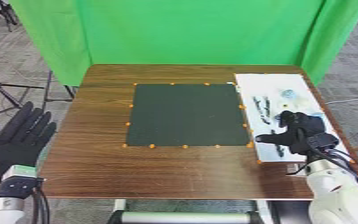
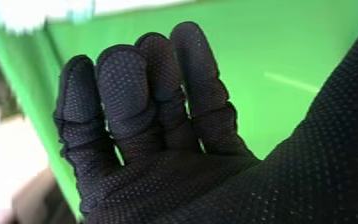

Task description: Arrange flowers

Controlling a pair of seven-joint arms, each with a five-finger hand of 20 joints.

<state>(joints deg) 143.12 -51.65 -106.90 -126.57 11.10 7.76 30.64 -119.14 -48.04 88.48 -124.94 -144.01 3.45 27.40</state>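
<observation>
My right hand [image 1: 302, 131] is over the lower half of the white mat [image 1: 264, 82], palm partly hidden from above. In the right wrist view the same hand [image 2: 158, 175] has partly curled fingers with nothing between them. Beyond it on the mat lie a pale blue flower [image 1: 288, 93] and narrow dark pieces [image 1: 262, 107], perhaps stems. Some of what lies under the hand is hidden. My left hand [image 1: 14, 142] is off the table's left side, fingers straight and spread, holding nothing.
A dark green square mat [image 1: 186, 115] with orange dots along its edges lies mid-table, just left of the white mat. Brown wood [image 1: 100, 170] surrounds it. Behind the table hangs a green cloth [image 1: 193, 35]. A tripod stands on the floor at the left.
</observation>
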